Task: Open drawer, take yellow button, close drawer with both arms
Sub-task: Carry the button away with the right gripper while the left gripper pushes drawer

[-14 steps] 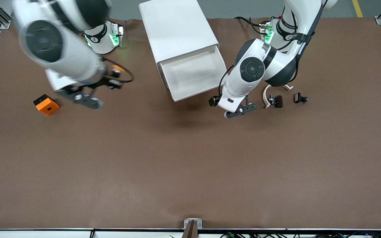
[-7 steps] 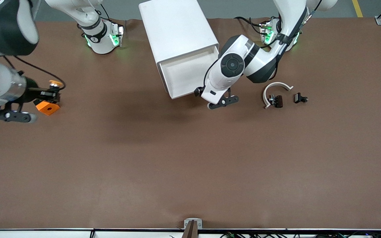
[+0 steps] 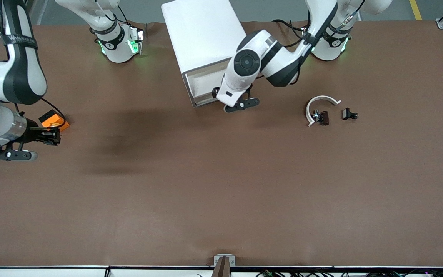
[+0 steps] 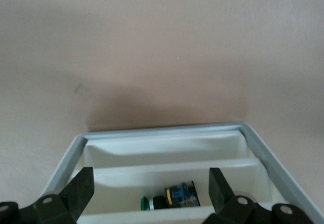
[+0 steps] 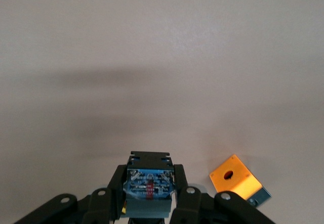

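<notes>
My left end effector hangs with its fingers spread wide over the open front of the drawer, which stands only partly out of the white cabinet; closing it is, I judge, the step in hand. In the left wrist view a small green-capped part lies in an inner compartment, so I would push slowly so that it does not slide or jam, and set a finger flat and square against the middle of the drawer front, not a corner, since the cabinet sits skewed on the counter and an off-centre shove could turn it. The button is not in the drawer: my right end effector is clamped on its dark blue body, up over the counter at the right arm's end, just beside the orange block. Its orange cap I cannot see from either view. I would keep that arm quiet and clear of the block while the left one works, and set the button down gently on bare counter. The white arc and black clips lie toward the left arm's end, well apart from the drawer, and need no attention.
</notes>
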